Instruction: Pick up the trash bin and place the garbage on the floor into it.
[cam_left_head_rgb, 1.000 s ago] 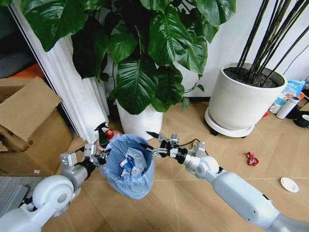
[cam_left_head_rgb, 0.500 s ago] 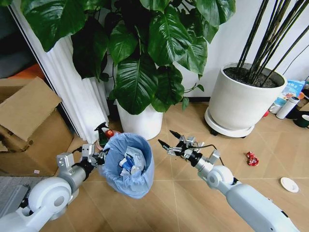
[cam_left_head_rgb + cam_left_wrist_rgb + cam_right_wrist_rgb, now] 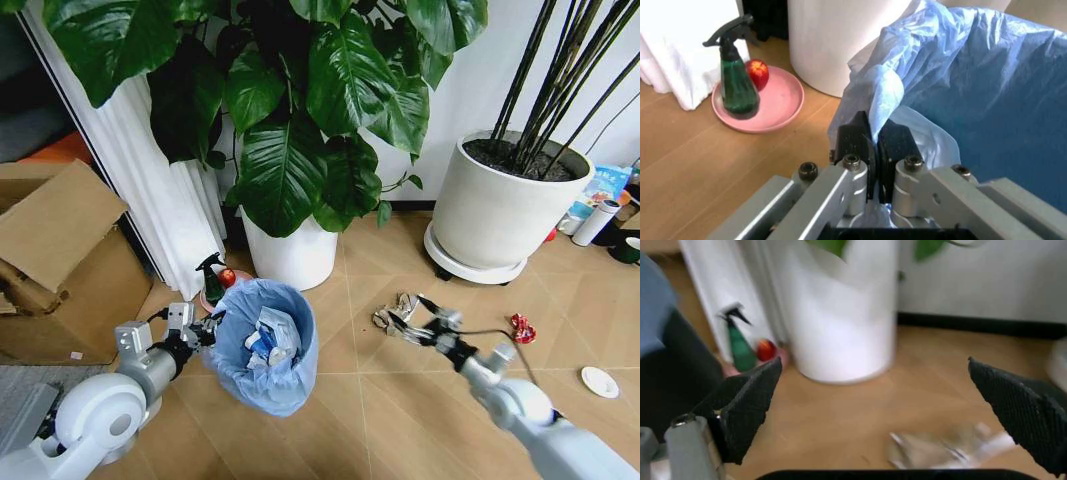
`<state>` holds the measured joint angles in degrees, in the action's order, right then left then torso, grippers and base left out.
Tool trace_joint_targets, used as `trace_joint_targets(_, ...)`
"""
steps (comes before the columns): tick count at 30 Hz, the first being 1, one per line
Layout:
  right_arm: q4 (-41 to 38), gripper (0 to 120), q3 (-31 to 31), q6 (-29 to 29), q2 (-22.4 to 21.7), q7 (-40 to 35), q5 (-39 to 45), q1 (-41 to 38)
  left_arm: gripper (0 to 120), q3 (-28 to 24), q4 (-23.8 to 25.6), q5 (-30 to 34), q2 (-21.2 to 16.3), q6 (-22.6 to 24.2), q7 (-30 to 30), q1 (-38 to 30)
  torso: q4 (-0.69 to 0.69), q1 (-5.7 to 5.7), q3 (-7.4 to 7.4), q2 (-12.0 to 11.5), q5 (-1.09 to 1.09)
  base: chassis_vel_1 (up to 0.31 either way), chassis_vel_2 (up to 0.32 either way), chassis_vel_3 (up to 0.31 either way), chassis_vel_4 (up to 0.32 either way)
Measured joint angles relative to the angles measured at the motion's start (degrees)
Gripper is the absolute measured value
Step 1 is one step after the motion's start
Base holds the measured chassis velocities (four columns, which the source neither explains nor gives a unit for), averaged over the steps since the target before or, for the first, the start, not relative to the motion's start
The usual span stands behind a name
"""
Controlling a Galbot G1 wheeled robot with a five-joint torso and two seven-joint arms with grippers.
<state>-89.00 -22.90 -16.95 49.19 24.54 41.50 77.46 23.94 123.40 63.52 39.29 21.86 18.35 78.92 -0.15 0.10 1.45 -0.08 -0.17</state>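
Note:
The trash bin (image 3: 262, 350), lined with a light-blue bag, holds several scraps and hangs tilted by its rim. My left gripper (image 3: 205, 328) is shut on the bag's rim; the left wrist view shows the left gripper (image 3: 872, 145) pinching the blue plastic beside the bin (image 3: 987, 90). My right gripper (image 3: 408, 312) is open, well above the floor (image 3: 350, 410) and a crumpled silvery wrapper (image 3: 381, 318). From the right wrist, that wrapper (image 3: 947, 452) lies between and beyond the spread fingers of the right gripper (image 3: 883, 410). A red wrapper (image 3: 522, 328) and a white disc (image 3: 599, 381) lie to the right.
A white plant pot (image 3: 290, 255) stands just behind the bin, and a larger pot (image 3: 505, 215) on a wheeled base at the right. A green spray bottle (image 3: 211, 280) and a red fruit sit on a pink dish (image 3: 780, 107). A cardboard box (image 3: 60, 260) is at the left.
My right gripper has swung from over the bin's mouth rightward and down toward the crumpled wrapper, still open. The left gripper keeps its hold on the bin.

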Motion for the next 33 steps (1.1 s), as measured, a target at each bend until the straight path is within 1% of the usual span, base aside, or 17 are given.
trace_joint_targets(1, 0.0, 100, 0.0, 0.0, 0.0, 0.0, 0.0, 0.0, 0, 0.0, 0.0, 0.0, 0.0, 0.0, 0.0, 0.0, 0.00, 0.00, 0.00, 0.0, 0.00, 0.000, 0.000, 0.000, 0.000)
trace_joint_targets(4, 0.6, 100, -4.4, -0.3, 1.0, -0.3, -1.1, 3.4, 0, 0.0, 0.0, 0.0, 0.1, 0.0, 0.0, -0.2, 0.01, 0.00, 0.00, 0.0, 0.00, 0.000, 0.000, 0.000, 0.000)
trace_joint_targets(6, 0.7, 100, -4.8, -0.4, 1.1, -0.4, -1.2, 3.6, 0, 0.0, 0.0, 0.0, 0.1, 0.0, 0.0, -0.2, 0.01, 0.00, 0.00, 0.0, 0.00, 0.000, 0.000, 0.000, 0.000)
trace_joint_targets(7, 1.3, 100, -6.6, -0.7, 1.8, -0.9, -1.7, 4.9, 0, 0.0, 0.0, -0.1, 0.2, 0.0, 0.0, -0.2, 0.03, 0.00, 0.00, 0.0, 0.01, 0.000, 0.000, 0.000, 0.000)
trace_joint_targets(9, 1.0, 100, -8.9, -0.2, 2.2, -2.6, -1.9, 6.9, 0, 0.0, 0.0, -0.2, 0.4, 0.0, 0.0, -0.1, 0.03, 0.00, 0.00, 0.0, 0.00, 0.000, 0.000, 0.000, 0.000)
trace_joint_targets(10, 1.0, 100, -8.9, -0.2, 2.2, -2.6, -1.9, 6.9, 0, 0.0, 0.0, -0.2, 0.4, 0.0, 0.0, -0.1, 0.03, 0.00, 0.00, 0.0, 0.00, 0.000, 0.000, 0.000, 0.000)
trace_joint_targets(13, -0.2, 100, -11.6, 1.2, 3.1, -6.9, -2.5, 9.9, 0, 0.2, 0.1, -0.3, 0.6, 0.0, 0.0, 0.2, 0.02, 0.00, 0.00, 0.0, -0.01, 0.000, 0.000, 0.000, 0.000)
trace_joint_targets(18, -0.3, 100, -13.2, 2.1, 4.1, -9.7, -2.2, 11.7, 0, 0.6, 0.1, -0.4, 0.7, -0.1, 0.0, 0.5, 0.02, 0.00, 0.00, 0.0, 0.01, 0.000, 0.000, 0.000, 0.000)
trace_joint_targets(21, 0.5, 100, -16.0, 4.1, 6.5, -15.4, 1.9, 13.8, 0, 0.7, 0.1, -0.4, 0.8, -0.1, 0.0, 0.3, 0.02, 0.00, 0.00, 0.0, 0.00, 0.000, 0.000, 0.000, 0.000)
trace_joint_targets(23, 1.1, 100, -16.9, 4.5, 7.3, -16.5, 2.9, 14.1, 0, 0.7, 0.1, -0.4, 0.8, -0.1, 0.0, 0.3, 0.03, 0.00, 0.00, 0.0, -0.01, 0.000, 0.000, 0.000, 0.000)
trace_joint_targets(25, 2.3, 100, -18.6, 5.9, 9.2, -20.0, 5.8, 14.4, 0, 0.6, 0.1, -0.5, 1.1, -0.2, 0.0, 0.1, 0.02, 0.00, 0.00, 0.0, -0.01, 0.000, 0.000, 0.000, 0.000)
trace_joint_targets(26, 2.3, 100, -18.6, 5.9, 9.2, -20.0, 5.8, 14.4, 0, 0.6, 0.1, -0.5, 1.1, -0.2, 0.0, 0.1, 0.02, 0.00, 0.00, 0.0, -0.01, 0.000, 0.000, 0.000, 0.000)
trace_joint_targets(30, 3.8, 100, -20.3, 8.8, 12.8, -25.9, 14.9, 14.7, 0, 0.3, -0.3, -0.6, 1.4, -0.2, -0.1, -0.1, 0.01, 0.00, 0.00, 0.0, -0.02, 0.000, 0.000, 0.000, 0.000)
trace_joint_targets(31, 3.8, 100, -20.3, 8.8, 12.8, -25.9, 14.9, 14.7, 0, 0.3, -0.3, -0.6, 1.4, -0.2, -0.1, -0.1, 0.01, 0.00, 0.00, 0.0, -0.02, 0.000, 0.000, 0.000, 0.000)
trace_joint_targets(33, 4.4, 100, -20.2, 9.6, 14.4, -27.5, 17.4, 14.2, 0, 0.1, -0.4, -0.6, 1.4, -0.2, -0.1, -0.4, 0.01, 0.00, 0.00, 0.0, 0.01, 0.000, 0.000, 0.000, 0.000)
